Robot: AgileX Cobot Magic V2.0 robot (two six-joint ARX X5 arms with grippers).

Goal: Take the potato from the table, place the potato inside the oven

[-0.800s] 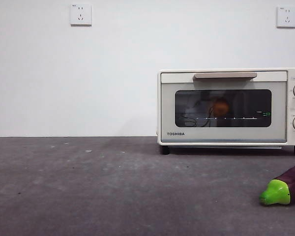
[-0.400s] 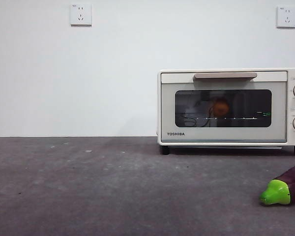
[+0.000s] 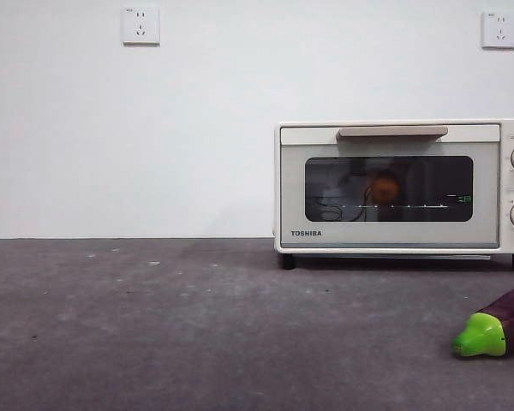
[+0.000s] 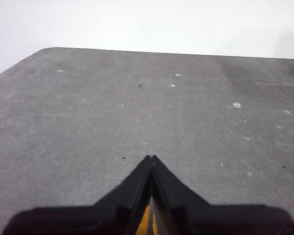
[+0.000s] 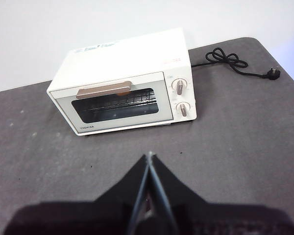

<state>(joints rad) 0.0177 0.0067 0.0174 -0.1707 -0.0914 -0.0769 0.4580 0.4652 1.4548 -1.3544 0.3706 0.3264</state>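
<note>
Toward the far right edge of the flat dark grey, pale-specked bench [image 3: 197, 325] stands the cream-white boxy TOSHIBA toaster oven [image 3: 394, 184], its door shut beneath the beige bar handle [image 3: 392, 132]. Behind the dark glass window, the smooth, rounded orange-brown potato [image 3: 385, 187] rests inside the oven at wire-rack level. A purple eggplant with a green cap [image 3: 495, 327] lies on the bench near its front right edge, in front of the oven and well apart from it. The oven's black power cord [image 5: 235, 62] trails across the bench behind the two round knobs. The left end effector [image 4: 151, 159] hangs over bare bench with jaws closed, empty. The right end effector [image 5: 149, 157] hangs in front of the oven, apart from it, jaws closed, empty.
</note>
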